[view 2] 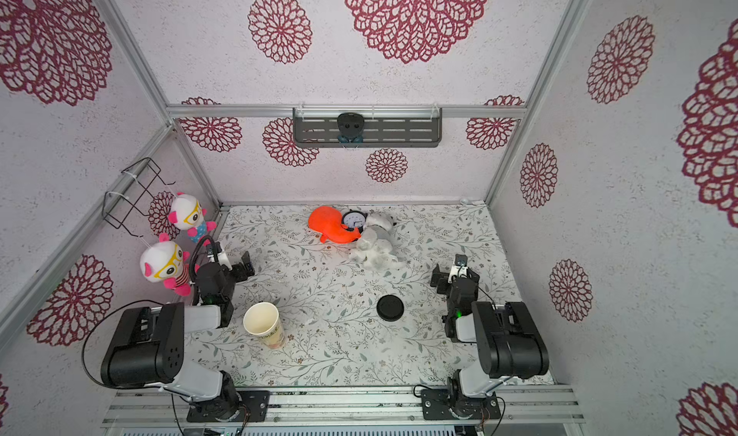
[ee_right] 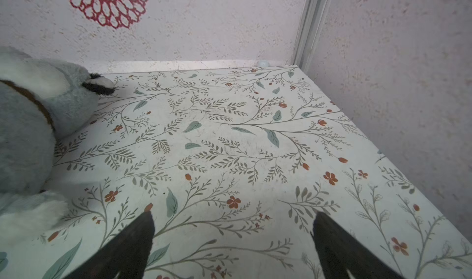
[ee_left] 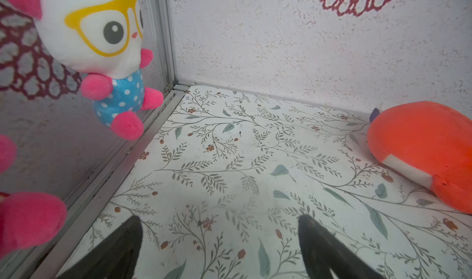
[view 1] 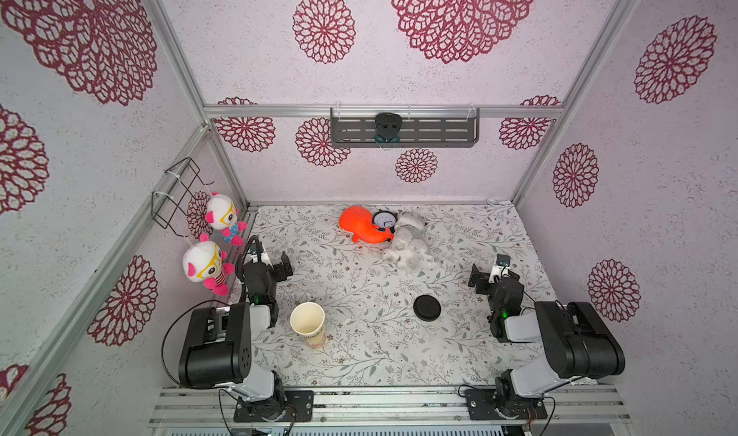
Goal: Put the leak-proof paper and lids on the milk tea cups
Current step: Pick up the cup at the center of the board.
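Leak-proof paper [view 1: 353, 323] hard to pick out: apparently a faint pale patch lying flat on the floral tablecloth [view 1: 359, 368], between the milk tea cup [view 1: 307, 320] and the black lid [view 1: 427, 307]. Marked only by a small white crease, with the outline uncertain in both top views. Cup upright, mouth uncovered, seemingly empty, just beside the left arm's forearm. Left gripper [ee_left: 219, 220] spread wide with nothing between the fingers, low over bare cloth at the left side of the table, apart from the cup. Right gripper [ee_right: 233, 215] likewise wide and empty, over bare cloth beside the grey plush [ee_right: 28, 127], well apart from the paper. Nothing of the task done yet.

Possible trouble from here:
- Pinching a thin sheet that lies flat on cloth, with fingertips liable to skid over it, push it along or gather tablecloth instead.
- Crumpling or folding under too hard a squeeze, leaving too little span for the cup's mouth.
- Mistaking the far more visible black lid for the target.
- Toppling a tall, light cup with a forearm during a reach across.
- Releasing off-centre or from too high, so that so light a sheet drifts, sags into the mouth or slides off the rim.
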Robot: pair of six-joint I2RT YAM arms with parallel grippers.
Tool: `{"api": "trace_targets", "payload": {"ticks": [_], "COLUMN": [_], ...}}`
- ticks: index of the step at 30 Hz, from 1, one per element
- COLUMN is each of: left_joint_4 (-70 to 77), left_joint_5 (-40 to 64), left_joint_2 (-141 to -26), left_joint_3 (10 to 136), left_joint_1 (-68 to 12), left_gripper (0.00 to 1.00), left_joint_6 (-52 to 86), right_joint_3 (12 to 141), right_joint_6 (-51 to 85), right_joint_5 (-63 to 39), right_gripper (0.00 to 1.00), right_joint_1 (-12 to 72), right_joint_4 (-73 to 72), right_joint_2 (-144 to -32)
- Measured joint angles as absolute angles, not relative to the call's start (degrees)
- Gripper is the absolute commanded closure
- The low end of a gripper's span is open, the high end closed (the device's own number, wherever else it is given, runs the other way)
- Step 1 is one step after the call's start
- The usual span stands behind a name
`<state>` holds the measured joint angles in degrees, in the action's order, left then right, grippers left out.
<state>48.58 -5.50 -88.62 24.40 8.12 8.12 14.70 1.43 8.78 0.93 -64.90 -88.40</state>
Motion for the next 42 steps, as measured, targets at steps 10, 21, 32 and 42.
{"api": "trace_targets", "payload": {"ticks": [10, 21, 32, 42], "left_joint_4": [48.6, 48.58, 16.01, -14.26], "left_joint_5": [-5.5, -6.09, -14.26, -20.93], "left_joint_2": [-88.62, -88.62, -65.06, -54.46], "left_joint_3": [24.4, 24.4, 39.29, 41.34], "left_joint_1": [8.12, 8.03, 8.03, 8.43], "left_gripper": [0.03, 0.03, 0.03, 0.03], "left_joint_6": [8.14, 8.14, 9.47, 31.27], "right_joint_3": [14.7, 14.7, 31.57, 31.88], "right_joint_6": [1.43, 1.43, 8.99, 21.61], "right_joint_5": [8.78, 8.78, 6.48, -18.06], "right_gripper": [0.01, 0.01, 0.01, 0.01], "right_joint_1": [0.93, 0.93, 0.95, 4.6], "right_joint_4": [-64.9, -64.9, -37.23, -29.19], "right_joint_2": [-88.4, -88.4, -78.3, -80.71]}}
